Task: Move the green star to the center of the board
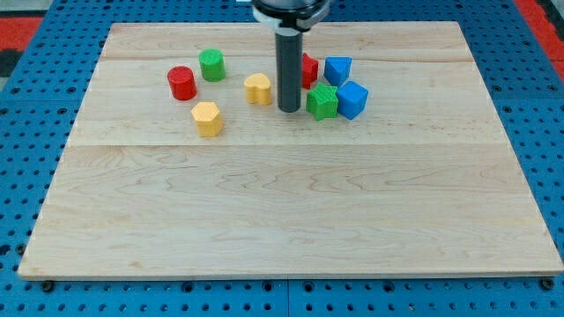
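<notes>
Camera view shows the green star (322,101) toward the top of the surface (264,220), touching a blue block (352,99), with the tool's tip (289,108), a bare rod holding nothing, just left of it; the push toward center looks unfinished.

Star (322,101) just right of tip (289,109); cube (352,99) touching star's right side.
</notes>
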Controlling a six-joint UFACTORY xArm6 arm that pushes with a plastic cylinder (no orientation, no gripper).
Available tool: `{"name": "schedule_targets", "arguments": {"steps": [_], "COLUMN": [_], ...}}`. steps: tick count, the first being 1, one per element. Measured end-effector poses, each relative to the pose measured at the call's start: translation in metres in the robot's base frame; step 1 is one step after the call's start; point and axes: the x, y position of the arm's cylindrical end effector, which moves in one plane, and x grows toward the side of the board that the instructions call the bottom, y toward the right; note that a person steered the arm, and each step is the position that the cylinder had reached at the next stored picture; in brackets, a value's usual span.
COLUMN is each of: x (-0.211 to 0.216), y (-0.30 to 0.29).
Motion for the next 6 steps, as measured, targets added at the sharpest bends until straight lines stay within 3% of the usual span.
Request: {"name": "schedule_targets", "arguments": {"steps": [1,3,4,5,6], "x": [-0.014,-0.052,-0.047,-0.039,-0.004], "y": [-0.036,-0.003,0.054,0.061,0.040]}}
